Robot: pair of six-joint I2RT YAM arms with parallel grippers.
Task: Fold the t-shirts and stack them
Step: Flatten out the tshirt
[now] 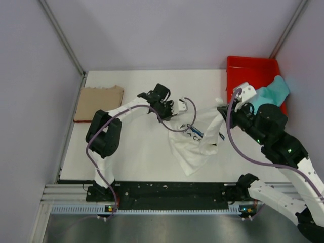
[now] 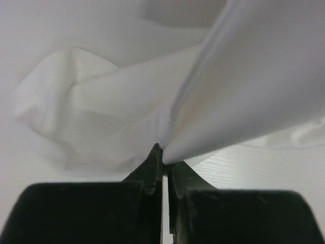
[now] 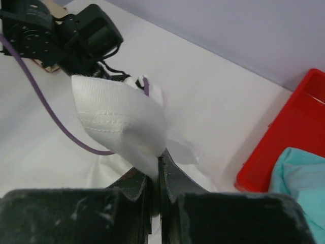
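Note:
A white t-shirt [image 1: 195,144] with dark print hangs bunched between both arms at mid-table. My left gripper [image 1: 178,106] is shut on its left upper edge; in the left wrist view its jaws [image 2: 163,152] pinch a fold of white cloth [image 2: 244,91]. My right gripper [image 1: 224,112] is shut on the shirt's right upper edge, and the right wrist view shows a hemmed white corner [image 3: 119,119] clamped at the jaw tips [image 3: 158,161]. A tan t-shirt [image 1: 99,103] lies folded flat at the far left. A teal t-shirt [image 1: 272,93] drapes over the red bin.
A red plastic bin [image 1: 251,67] stands at the far right corner, beside my right arm. Purple cables [image 1: 174,126] loop from both arms near the white shirt. Grey walls close in the table on the back, left and right.

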